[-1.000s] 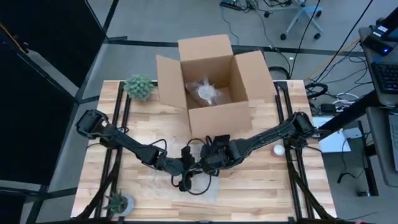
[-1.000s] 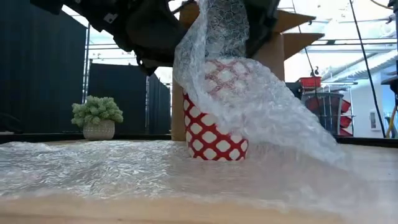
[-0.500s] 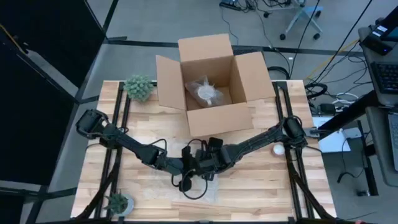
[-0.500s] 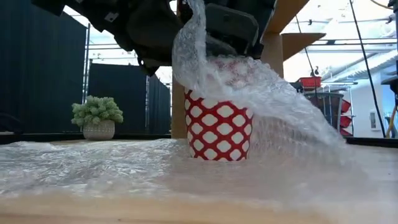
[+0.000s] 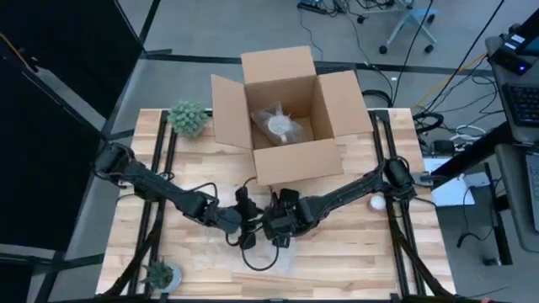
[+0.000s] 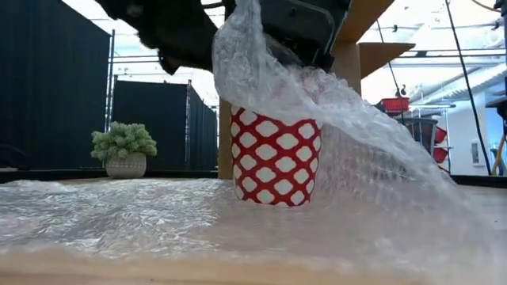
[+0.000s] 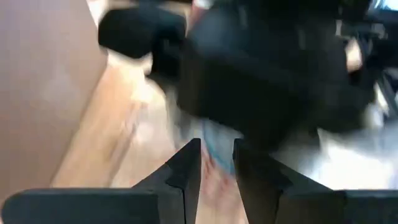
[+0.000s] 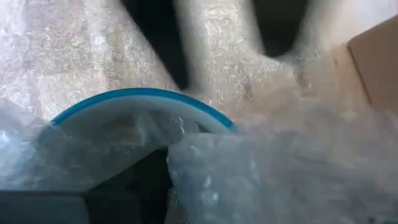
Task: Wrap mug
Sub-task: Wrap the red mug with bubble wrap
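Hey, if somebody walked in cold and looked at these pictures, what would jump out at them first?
Probably the red mug with white diamonds, upright mid-table with bubble wrap draped over its rim. Right above it, the left gripper and right gripper crowd together. Behind them stands an open cardboard box with another wrapped bundle inside.

The left gripper [image 5: 249,224] has drawn back toward its own side, its arm now stretched flatter across the table. The wrap [image 6: 317,111], a few seconds ago hanging low over the mug [image 6: 275,157], now sits higher, around the mug's rim under the right gripper [image 5: 276,227].
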You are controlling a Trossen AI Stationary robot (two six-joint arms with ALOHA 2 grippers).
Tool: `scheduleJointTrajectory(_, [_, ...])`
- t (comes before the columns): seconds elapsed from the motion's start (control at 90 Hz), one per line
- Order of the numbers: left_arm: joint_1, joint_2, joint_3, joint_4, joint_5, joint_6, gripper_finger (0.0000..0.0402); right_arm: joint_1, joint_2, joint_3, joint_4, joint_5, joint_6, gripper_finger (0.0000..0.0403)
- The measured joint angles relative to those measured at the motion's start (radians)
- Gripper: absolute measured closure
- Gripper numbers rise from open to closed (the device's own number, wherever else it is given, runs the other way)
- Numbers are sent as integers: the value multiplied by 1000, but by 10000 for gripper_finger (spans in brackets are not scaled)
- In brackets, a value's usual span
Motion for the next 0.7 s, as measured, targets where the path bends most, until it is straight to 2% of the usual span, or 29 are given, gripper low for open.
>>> scheduleJointTrajectory(0.111, [16, 46, 0, 54, 2, 6, 320, 0, -1, 0, 0, -1, -2, 184])
scheduleJointTrajectory(0.267, [12, 85, 0, 154, 100, 35, 320, 1, -1, 0, 2, 4, -8, 184])
scheduleJointTrajectory(0.356, [15, 104, 1, 150, 131, 34, 320, 1, -1, 1, 5, -1, -17, 184])
scheduleJointTrajectory(0.456, [21, 139, 3, 150, 123, 35, 320, -1, -1, 15, -2, -8, -32, 184])
scheduleJointTrajectory(0.7, [22, 174, 7, 158, 123, 31, 320, 4, 7, 141, -214, -77, -42, 184])
